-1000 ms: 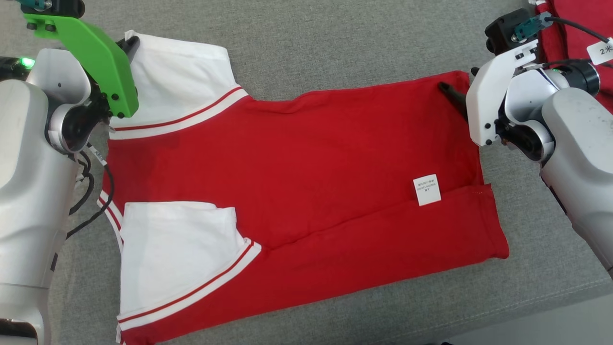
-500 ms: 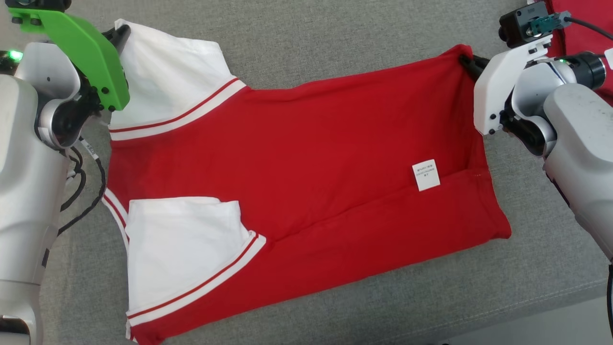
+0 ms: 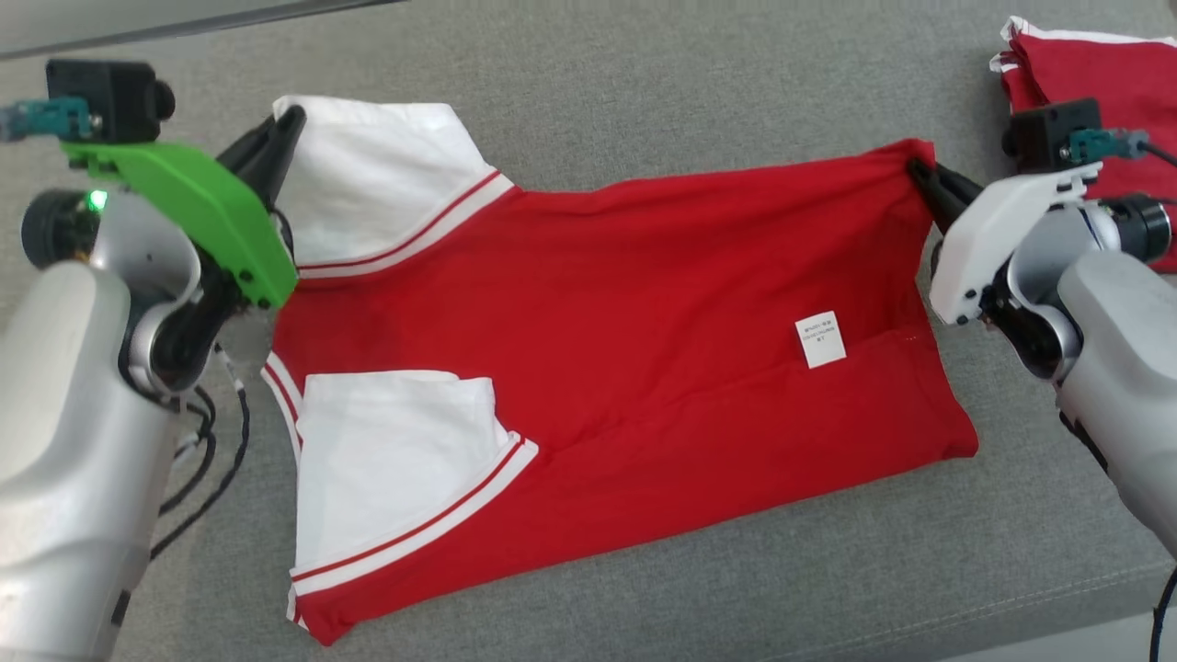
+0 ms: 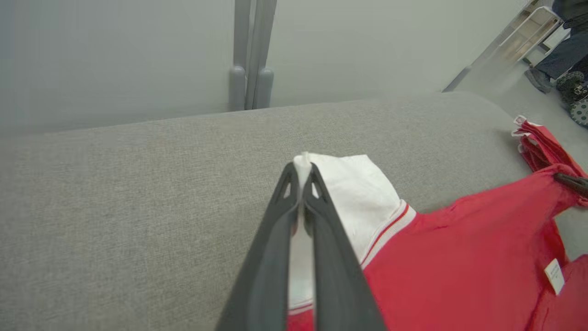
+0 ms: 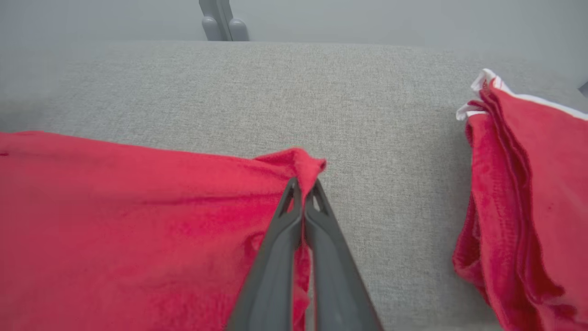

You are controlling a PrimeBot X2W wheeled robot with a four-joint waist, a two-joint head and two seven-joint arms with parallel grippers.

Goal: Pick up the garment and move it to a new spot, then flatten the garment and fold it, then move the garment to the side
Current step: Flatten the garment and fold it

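Note:
A red garment (image 3: 625, 313) with white sleeves lies spread across the grey cushion, a small white label (image 3: 819, 338) on its right part. My left gripper (image 3: 291, 118) is shut on the far white sleeve corner (image 4: 303, 161), lifting it a little. My right gripper (image 3: 915, 170) is shut on the far right red corner (image 5: 305, 168), which is pulled up into a peak. The near white sleeve (image 3: 386, 460) lies folded over the red body. In the left wrist view the right gripper's fingertip (image 4: 569, 180) shows at the far right.
A stack of folded red garments (image 3: 1094, 74) with white trim sits at the far right of the grey cushion (image 3: 644, 92), close to my right arm (image 5: 528, 193). The cushion's front edge (image 3: 1057, 588) runs along the lower right. A pale wall and post (image 4: 250, 55) stand behind.
The head camera has shifted, so the view is wider. The left gripper has stayed shut on its corner, the right one has closed on its corner, and both have raised the far edge of the garment.

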